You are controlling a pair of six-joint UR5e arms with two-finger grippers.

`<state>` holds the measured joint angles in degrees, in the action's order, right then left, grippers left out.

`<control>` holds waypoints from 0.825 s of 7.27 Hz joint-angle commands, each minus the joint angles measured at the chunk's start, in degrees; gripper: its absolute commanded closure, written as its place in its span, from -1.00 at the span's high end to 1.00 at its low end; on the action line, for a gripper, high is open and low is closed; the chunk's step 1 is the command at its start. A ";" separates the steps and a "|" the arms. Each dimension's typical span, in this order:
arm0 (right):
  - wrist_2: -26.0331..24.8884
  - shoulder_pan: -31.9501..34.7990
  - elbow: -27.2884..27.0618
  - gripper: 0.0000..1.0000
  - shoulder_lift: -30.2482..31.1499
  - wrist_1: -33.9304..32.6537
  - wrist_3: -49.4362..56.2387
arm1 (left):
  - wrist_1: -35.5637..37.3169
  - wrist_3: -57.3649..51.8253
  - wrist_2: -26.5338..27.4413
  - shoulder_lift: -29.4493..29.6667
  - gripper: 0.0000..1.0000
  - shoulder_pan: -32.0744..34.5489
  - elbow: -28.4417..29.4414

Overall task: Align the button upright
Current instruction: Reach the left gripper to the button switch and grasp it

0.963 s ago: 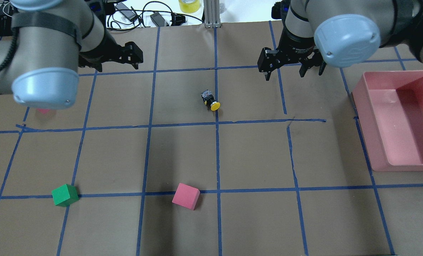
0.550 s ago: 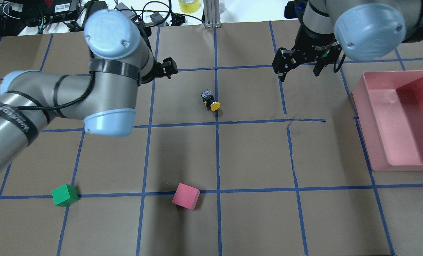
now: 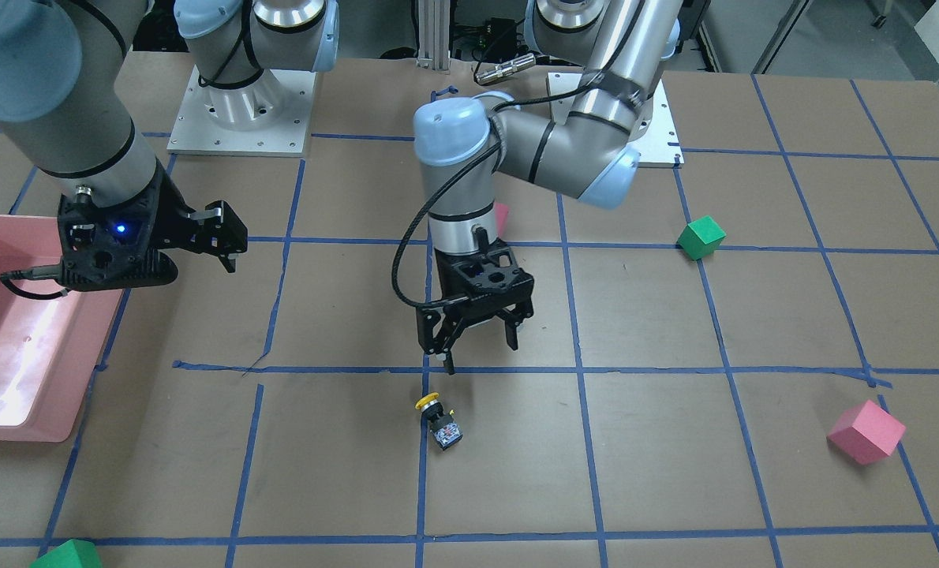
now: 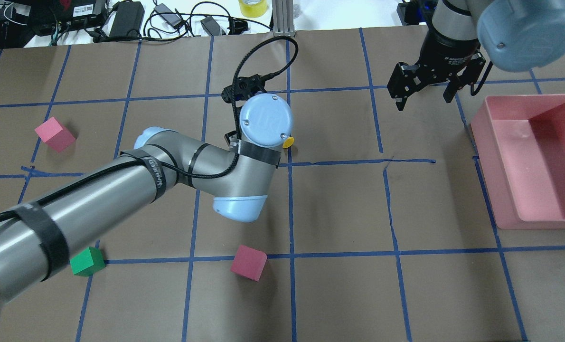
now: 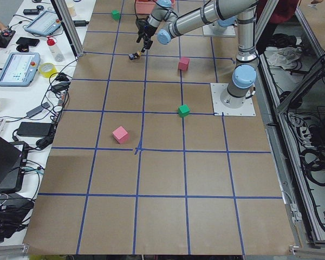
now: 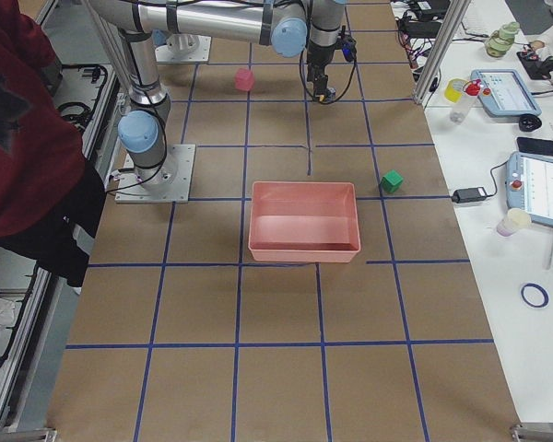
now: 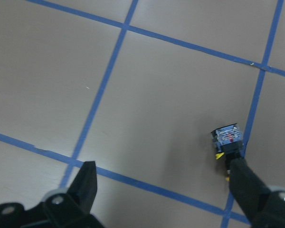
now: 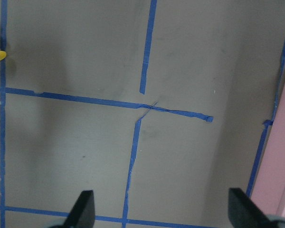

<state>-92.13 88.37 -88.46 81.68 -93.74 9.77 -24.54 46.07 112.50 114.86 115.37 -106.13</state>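
The left pincer (image 3: 479, 353) is held wide apart and empty in the middle of the front view. Just below it in the frame, not touched, the button (image 3: 438, 418) is seen lying on its side on the table (image 3: 675, 473). Nothing is grabbed yet, so all the standing-up is left to be done. At the upper right of the overhead view, the right pincer (image 4: 424, 97) is spread apart too, near the pink tub (image 4: 555, 123). Nothing is seen in the tub.

I read overhead looking forward-down on button (image 4: 288, 141); front camera faces back from button's far side. Side cameras sit far from it. Both wrist cameras look down close, sharing button.
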 commanded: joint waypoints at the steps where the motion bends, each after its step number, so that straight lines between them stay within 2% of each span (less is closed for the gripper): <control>1: -1.65 0.04 -0.48 1.00 0.15 -0.04 3.13 | 3.35 10.39 4.99 8.86 1.00 4.32 5.81; 2: -1.65 0.05 -0.74 1.00 0.24 0.05 3.85 | 3.35 14.80 5.27 11.24 1.00 4.95 7.94; 4: -1.82 0.05 -1.27 1.00 0.24 0.05 5.17 | 5.72 11.88 9.12 14.24 1.00 5.22 7.87; 6: -1.39 0.22 -1.71 1.00 0.06 -0.92 5.00 | 10.19 10.89 10.01 16.87 0.98 5.22 7.96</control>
<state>-93.73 88.47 -89.90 81.80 -94.34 14.86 -16.79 57.52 121.88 129.88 120.54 -98.27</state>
